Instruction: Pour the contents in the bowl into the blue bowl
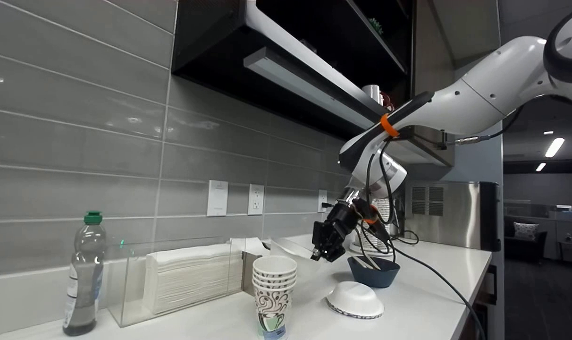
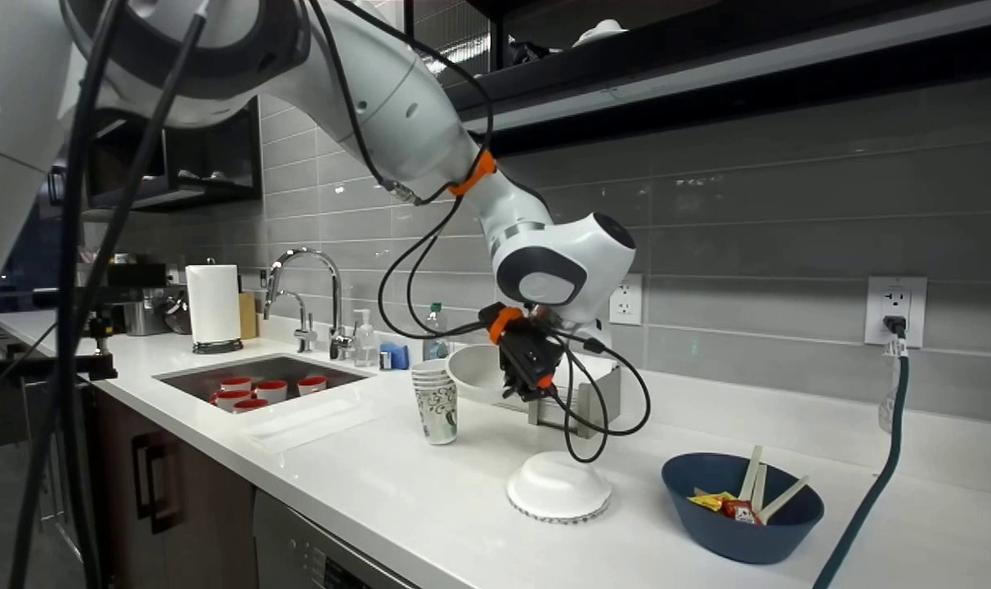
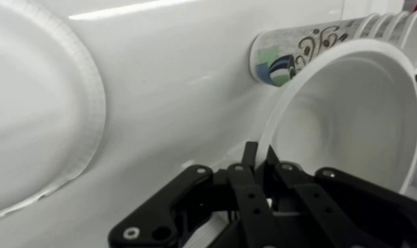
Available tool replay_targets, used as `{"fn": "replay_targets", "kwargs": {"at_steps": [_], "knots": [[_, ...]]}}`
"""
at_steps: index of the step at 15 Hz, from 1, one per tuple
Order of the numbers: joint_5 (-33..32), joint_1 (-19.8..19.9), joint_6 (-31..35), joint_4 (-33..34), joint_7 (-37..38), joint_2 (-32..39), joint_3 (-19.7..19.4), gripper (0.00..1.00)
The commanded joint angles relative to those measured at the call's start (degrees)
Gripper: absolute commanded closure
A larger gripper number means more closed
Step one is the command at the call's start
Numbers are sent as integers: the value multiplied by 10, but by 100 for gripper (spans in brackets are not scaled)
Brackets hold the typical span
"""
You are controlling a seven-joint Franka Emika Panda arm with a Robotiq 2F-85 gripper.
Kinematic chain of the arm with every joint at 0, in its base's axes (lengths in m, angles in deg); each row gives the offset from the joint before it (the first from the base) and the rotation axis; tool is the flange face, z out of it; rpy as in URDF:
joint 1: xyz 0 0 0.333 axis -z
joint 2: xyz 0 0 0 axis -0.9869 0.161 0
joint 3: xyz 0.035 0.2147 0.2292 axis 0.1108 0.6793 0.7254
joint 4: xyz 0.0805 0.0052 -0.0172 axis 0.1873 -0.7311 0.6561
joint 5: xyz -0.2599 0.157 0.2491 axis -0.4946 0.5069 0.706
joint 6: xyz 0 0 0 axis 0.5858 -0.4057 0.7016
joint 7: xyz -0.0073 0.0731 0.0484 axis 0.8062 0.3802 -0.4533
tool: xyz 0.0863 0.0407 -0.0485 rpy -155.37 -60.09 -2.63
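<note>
The bowl is cream-white and tilted, with its rim between my fingers. My gripper is shut on that rim; in the wrist view the inside looks bare white. In both exterior views the bowl is held above the counter, beside the paper cups and partly hidden by the gripper. The blue bowl stands upright on the counter, apart from the gripper. It holds light flat sticks and small yellow and red packets. It is out of the wrist view.
A white dish lies upside down between the gripper and the blue bowl. Stacked patterned cups stand close to the held bowl. A napkin holder is at the wall. A shelf hangs above.
</note>
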Motion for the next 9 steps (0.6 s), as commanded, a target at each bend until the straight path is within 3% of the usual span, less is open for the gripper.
{"fn": "replay_targets", "kwargs": {"at_steps": [1,5,9], "knots": [[-46,-41,-58,50,51,11,-44,99],[-152,-86,17,64,108,24,-76,99],[-217,-102,5,100,175,57,-84,99]]}}
